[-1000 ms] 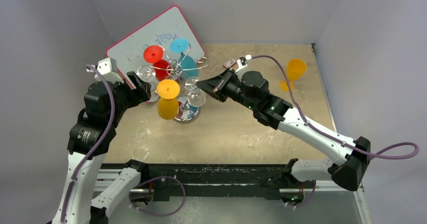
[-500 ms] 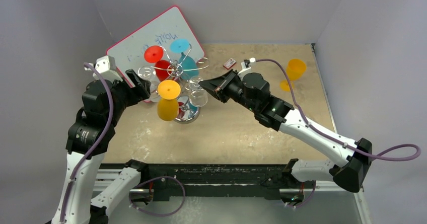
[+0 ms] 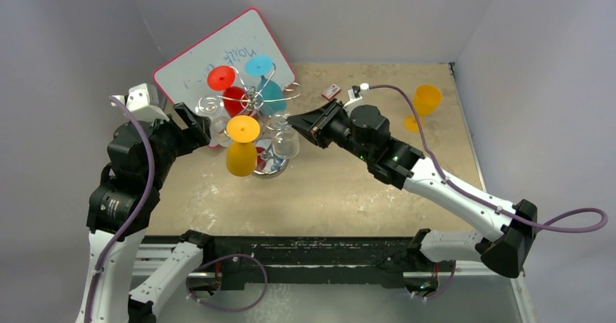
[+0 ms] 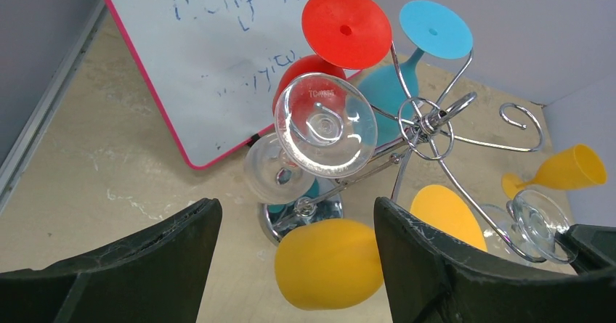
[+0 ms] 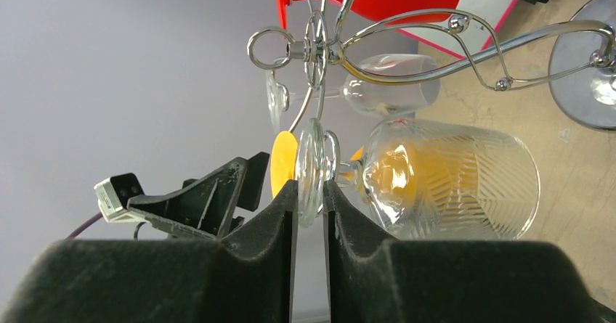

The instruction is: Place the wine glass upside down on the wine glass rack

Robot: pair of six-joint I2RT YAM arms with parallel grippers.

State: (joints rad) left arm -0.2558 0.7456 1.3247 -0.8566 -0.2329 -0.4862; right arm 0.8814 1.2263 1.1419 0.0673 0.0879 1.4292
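1. The right gripper [image 5: 310,192] is slightly open around the round foot of a clear, ribbed wine glass [image 5: 450,185], one finger on each side of the disc.
2. The wine glass hangs upside down: foot up at the gripper, bowl mouth down towards the worktop [image 3: 349,185]. Its long axis runs parallel to the central post of the wine glass rack [image 4: 425,123].
3. The glass is on the rack's right side, its foot level with the curled wire arms. One wire runs from the hub down to the foot, but whether the foot actually bears on it cannot be told.
4. The left gripper [image 3: 195,122] is released, with its jaws wide apart and nothing between them. It sits just left of the rack, facing another clear glass [image 4: 325,123] that hangs foot up on a near arm.
5. A red glass [image 4: 346,27], a blue glass [image 4: 434,30] and an orange glass [image 3: 242,145] also hang inverted on the rack.
6. A pink-framed whiteboard [image 3: 211,54] leans behind the rack.
7. A yellow glass [image 3: 426,99] stands on the worktop, well apart to the right.
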